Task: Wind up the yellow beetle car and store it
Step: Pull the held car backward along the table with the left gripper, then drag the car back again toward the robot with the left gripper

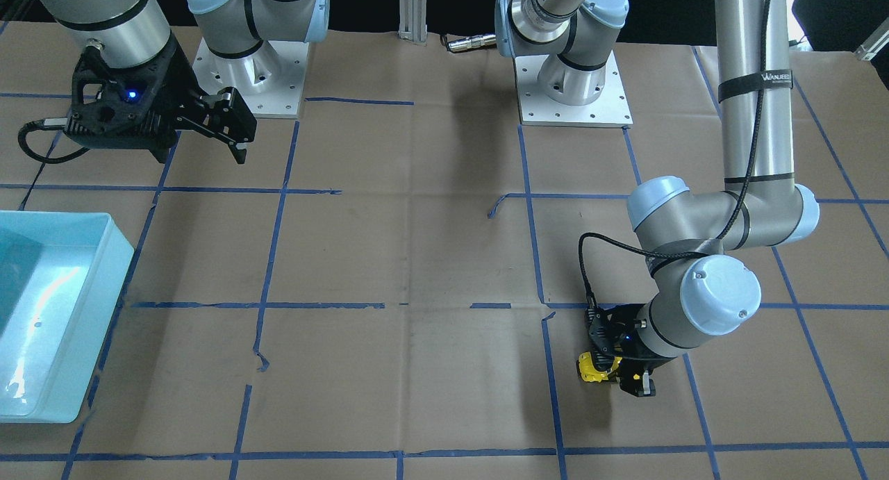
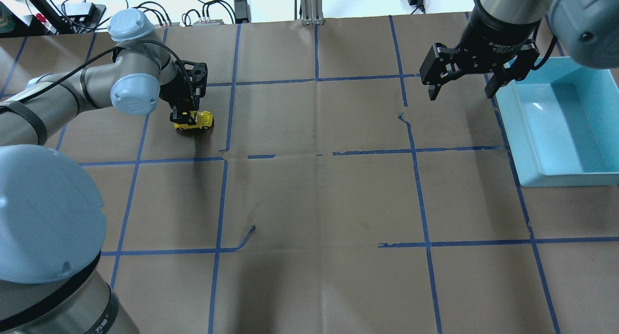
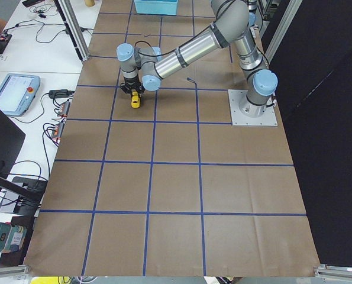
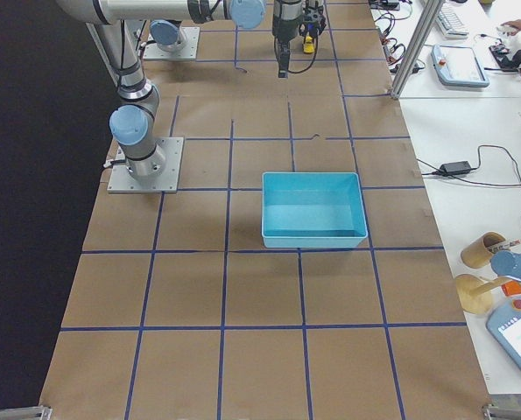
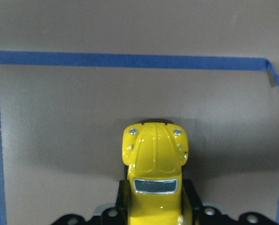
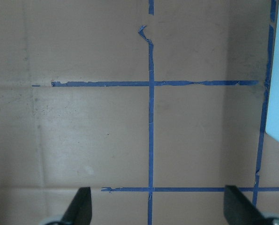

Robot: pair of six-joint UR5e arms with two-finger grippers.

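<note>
Overhead exterior view, read from left to right: the left arm is seen reaching over the far left part of the bench [image 2: 319, 203], which is covered in brown paper and marked off with blue tape lines [image 2: 435, 150]. The left tool [image 2: 185, 119] is down at the surface and is clamped around the rear part of the yellow toy car [image 2: 197, 121], whose front end sticks out to the right of the fingers. The car is found in a far left square, near a tape line and well apart from everything else. From the left wrist camera its rounded bonnet and dark windscreen are seen pointing away, with a black finger [image 5: 192, 202] at each side of the body and a shadow cast close around it; whether the wheels rest on the paper cannot be told. Further right, the right tool [image 2: 459, 95] is held above the bench with its fingers spread wide and nothing between them. At the far right edge a light blue tray [image 2: 556, 175] is set on the bench, just beside that tool
</note>
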